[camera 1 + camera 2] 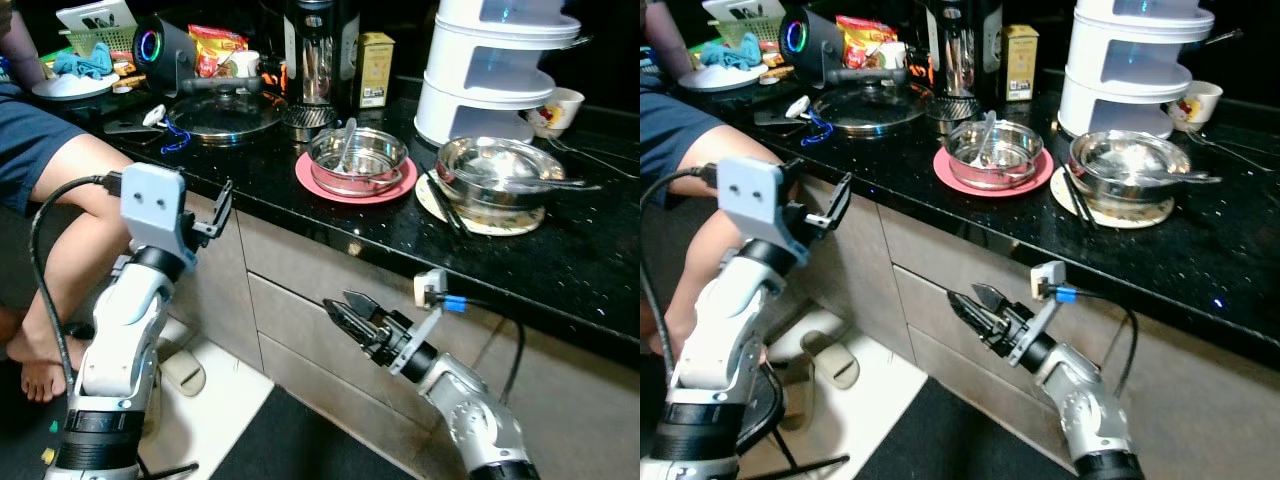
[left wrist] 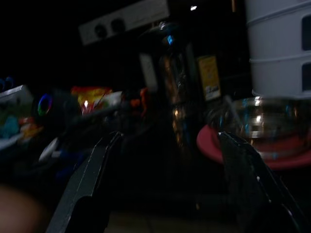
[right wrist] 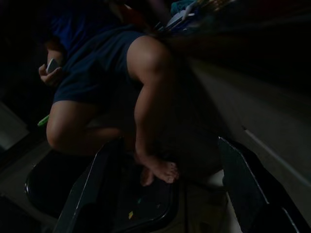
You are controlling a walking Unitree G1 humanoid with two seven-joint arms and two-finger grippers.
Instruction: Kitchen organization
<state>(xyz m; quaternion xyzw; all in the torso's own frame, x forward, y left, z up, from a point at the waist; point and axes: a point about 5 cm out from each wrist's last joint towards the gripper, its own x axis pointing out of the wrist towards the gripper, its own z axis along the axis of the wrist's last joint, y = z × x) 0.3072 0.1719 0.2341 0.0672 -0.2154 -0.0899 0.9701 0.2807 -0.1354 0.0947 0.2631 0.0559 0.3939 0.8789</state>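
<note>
On the black stone counter (image 1: 560, 260) a steel bowl (image 1: 357, 160) with a spoon in it rests on a pink plate (image 1: 310, 180). To its right a larger steel pot (image 1: 492, 172) sits on a pale plate, with chopsticks beside it. My left gripper (image 1: 218, 212) is open and held up at the counter's front edge, left of the bowl; the left wrist view looks between its fingers (image 2: 92, 174) toward the bowl (image 2: 272, 121). My right gripper (image 1: 337, 300) is open, low in front of the drawer fronts (image 1: 300, 310), and points left.
A person (image 1: 60, 200) sits at the left, bare foot (image 3: 158, 170) on a dark stool. At the back stand a white stacked storage rack, a glass lid (image 1: 222, 112), a drinks machine, a yellow box (image 1: 375, 68) and a snack bag (image 1: 212, 48).
</note>
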